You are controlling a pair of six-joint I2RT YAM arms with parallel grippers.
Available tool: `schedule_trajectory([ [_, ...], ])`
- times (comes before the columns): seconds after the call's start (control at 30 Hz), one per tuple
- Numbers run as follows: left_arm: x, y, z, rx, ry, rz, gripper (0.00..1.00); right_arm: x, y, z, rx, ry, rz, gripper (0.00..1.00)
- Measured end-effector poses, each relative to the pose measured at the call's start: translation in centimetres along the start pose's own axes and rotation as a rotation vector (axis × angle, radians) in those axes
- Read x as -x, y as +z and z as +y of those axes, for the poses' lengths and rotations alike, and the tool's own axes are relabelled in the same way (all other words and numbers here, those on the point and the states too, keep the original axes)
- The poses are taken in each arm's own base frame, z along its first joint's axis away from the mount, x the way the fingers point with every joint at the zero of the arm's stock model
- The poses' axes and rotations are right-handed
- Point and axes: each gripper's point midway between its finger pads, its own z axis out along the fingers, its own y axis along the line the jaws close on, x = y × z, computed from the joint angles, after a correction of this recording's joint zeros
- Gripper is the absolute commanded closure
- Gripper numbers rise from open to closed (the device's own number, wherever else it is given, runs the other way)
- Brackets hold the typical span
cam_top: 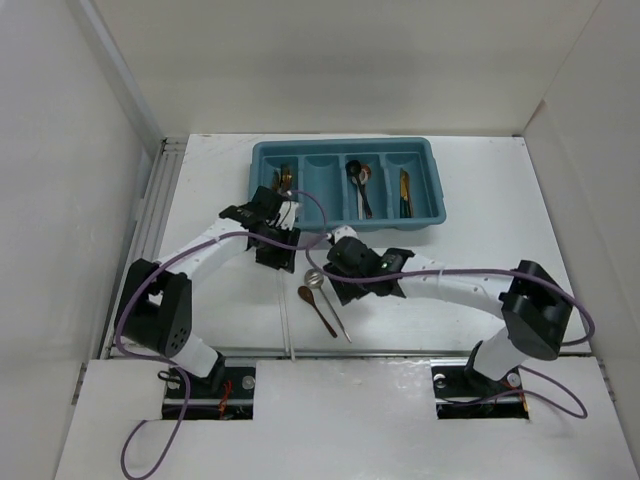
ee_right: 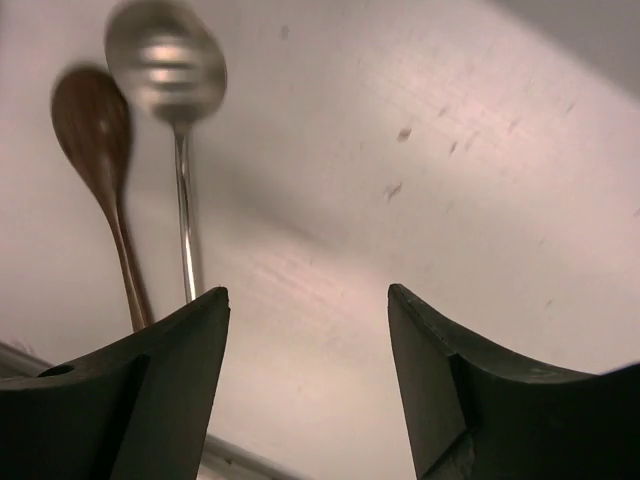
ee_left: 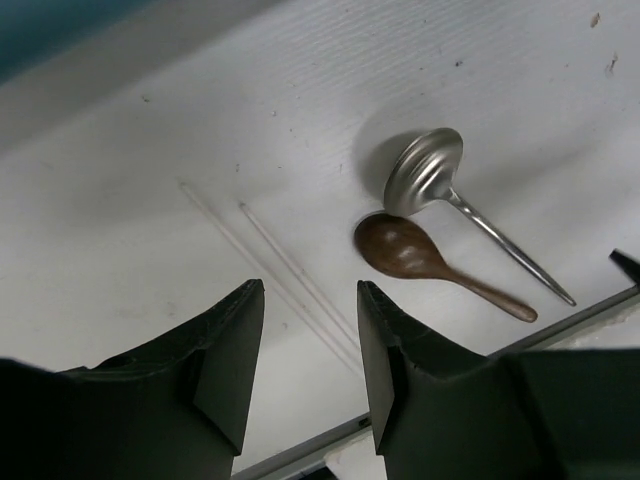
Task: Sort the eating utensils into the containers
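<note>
The teal cutlery tray stands at the back of the table, with utensils in three of its slots: copper ones on the left, dark spoons, and a gold and black piece. A silver spoon and a brown spoon lie on the table; both show in the left wrist view and the right wrist view. Thin white chopsticks lie left of them. My left gripper is open and empty above the chopsticks. My right gripper is open and empty, right of the spoon handles.
White walls enclose the table on the left, back and right. The table's front edge with a metal strip runs just beyond the spoon handles. Both arms reach toward the middle, their grippers close together in front of the tray.
</note>
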Motion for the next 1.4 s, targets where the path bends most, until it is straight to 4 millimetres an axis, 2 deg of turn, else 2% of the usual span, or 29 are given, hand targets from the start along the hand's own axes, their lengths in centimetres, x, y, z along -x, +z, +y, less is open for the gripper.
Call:
schedule_trajectory([
  [0.03,-0.2,0.2,-0.3,-0.002,-0.009,0.007,0.60,-1.5,0.0,0.4,-0.004,-0.001,0.036,0.30],
  [0.07,-0.2,0.3,-0.4,0.005,-0.027,0.011,0.65,-2.5,-0.1,0.7,-0.008,0.003,0.056,0.30],
  [0.13,-0.5,0.6,0.2,0.037,-0.085,0.027,0.73,-3.4,-0.5,1.1,-0.018,0.036,0.070,0.30],
  [0.33,-2.8,0.9,2.7,0.151,-0.287,0.100,0.74,-3.0,-3.1,1.4,0.007,0.139,-0.002,0.30],
  [0.53,-8.1,1.9,1.4,0.183,-0.298,0.243,0.74,-3.8,-3.5,1.2,-0.003,0.178,-0.004,0.30],
  [0.6,-8.7,2.0,1.2,0.185,-0.292,0.257,0.74,-3.9,-3.6,1.1,-0.010,0.183,-0.005,0.30],
  [0.7,-9.2,2.1,0.9,0.187,-0.296,0.269,0.74,-4.2,-3.9,0.6,-0.026,0.192,-0.008,0.30],
  [1.1,-8.9,2.8,-0.1,0.165,-0.290,0.255,0.74,-5.1,-4.4,-0.4,-0.055,0.207,-0.004,0.30],
  [1.27,-9.3,3.2,-0.1,0.162,-0.302,0.266,0.82,-5.2,-4.4,-0.7,-0.073,0.206,-0.006,0.30],
  [1.4,-9.6,3.4,-0.2,0.166,-0.319,0.298,0.92,-5.5,-4.6,-1.4,-0.103,0.197,0.001,0.29],
])
